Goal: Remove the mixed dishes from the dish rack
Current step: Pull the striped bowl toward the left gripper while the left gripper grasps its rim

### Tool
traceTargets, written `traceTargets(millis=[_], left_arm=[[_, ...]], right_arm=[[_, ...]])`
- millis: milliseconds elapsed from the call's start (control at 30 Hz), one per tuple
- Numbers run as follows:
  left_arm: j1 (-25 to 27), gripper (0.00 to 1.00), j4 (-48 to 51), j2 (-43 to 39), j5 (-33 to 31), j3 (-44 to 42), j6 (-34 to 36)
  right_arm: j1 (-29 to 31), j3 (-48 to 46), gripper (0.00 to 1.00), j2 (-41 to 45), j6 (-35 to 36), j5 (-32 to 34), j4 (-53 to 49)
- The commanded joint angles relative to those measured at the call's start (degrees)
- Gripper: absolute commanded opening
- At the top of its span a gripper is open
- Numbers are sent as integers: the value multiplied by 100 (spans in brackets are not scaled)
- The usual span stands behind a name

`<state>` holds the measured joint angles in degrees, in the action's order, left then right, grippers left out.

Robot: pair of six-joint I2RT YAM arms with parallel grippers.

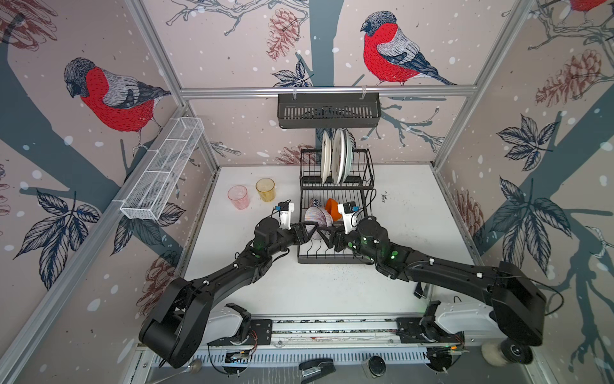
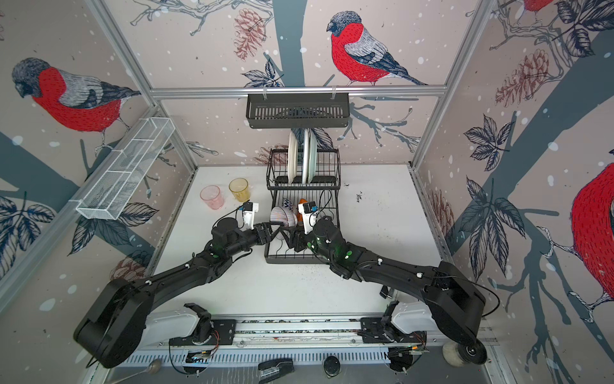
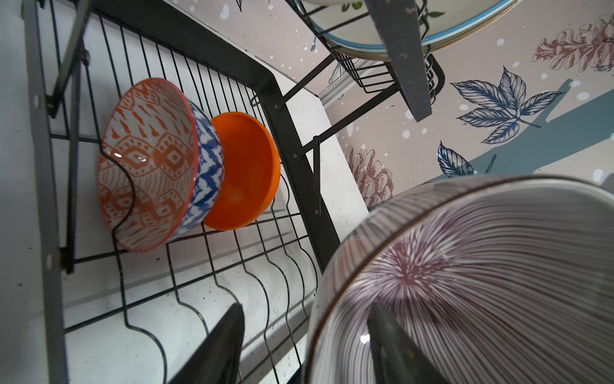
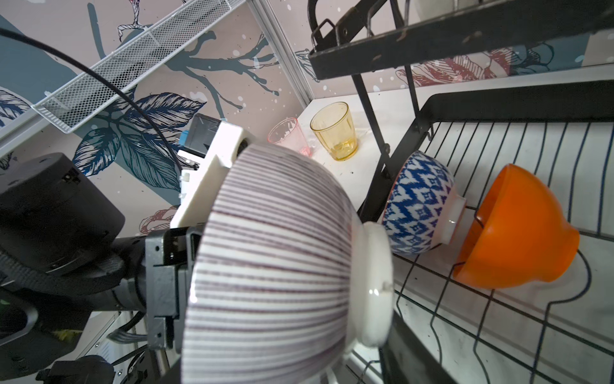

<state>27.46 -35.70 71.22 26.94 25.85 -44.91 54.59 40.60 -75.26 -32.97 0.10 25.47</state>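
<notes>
Two-tier dish rack (image 1: pixel 332 261) sits mid-frame in both top views on the white table (image 1: pixel 415 232). Its raised basket, upper centre, holds the plates (image 1: pixel 339 159) on edge, not yet unloaded. Item in hand is the striped bowl (image 1: pixel 317 217): centre of frame, on its side over the left part of the lower tray, between the two arms. It looks clear of the wires, but contact underneath can't be confirmed. Just above it in the top views, the blue-patterned bowl (image 4: pixel 418 202) and orange bowl (image 4: pixel 518 229) lean on the tray wires, just beside each other. Left of the rack, the pink tumbler (image 1: pixel 238 196) and amber tumbler (image 1: pixel 265 189) stand upright on the table, already out. The right gripper (image 1: pixel 329 237) looks clamped on the striped bowl in a wide hold, bowl between its fingers at the bottom of the right wrist view. The left gripper (image 1: pixel 310 232) is half-wide and straddles the rim: inner finger (image 3: pixel 395 352) inside the bowl, outer finger (image 3: pixel 219 349) outside and apart from the wall, so no pinch yet. Step judged: handover, right to left. To do it well, left should pinch the wall deep past the rim before right lets go, since the glaze is likely slippery. Right should back out without knocking the blue-patterned bowl. The bowl then goes down near the tumblers, not against them.
</notes>
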Motion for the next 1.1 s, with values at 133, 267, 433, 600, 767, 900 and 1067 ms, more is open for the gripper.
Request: traceTargets(millis=[133, 267, 433, 600, 767, 900, 1067], left_arm=[[20, 33, -491, -42, 156, -28, -71], [21, 15, -429, -46, 131, -18, -57], [13, 3, -493, -1, 169, -30, -124], [20, 0, -430, -38, 154, -18, -119], [19, 0, -385, -89, 149, -14, -97], [20, 0, -398, -161, 80, -43, -89], [14, 0, -330, -331, -174, -136, -40]], right_arm=[[104, 97, 50, -159, -53, 37, 600], [129, 135, 52, -190, 18, 112, 502], [108, 212, 74, -105, 180, 264, 230], [107, 184, 95, -34, 223, 383, 161], [104, 22, 100, 138, 298, 888, 42], [104, -166, 100, 319, 361, 1195, -51], [105, -413, 99, 705, 330, 1606, -148]])
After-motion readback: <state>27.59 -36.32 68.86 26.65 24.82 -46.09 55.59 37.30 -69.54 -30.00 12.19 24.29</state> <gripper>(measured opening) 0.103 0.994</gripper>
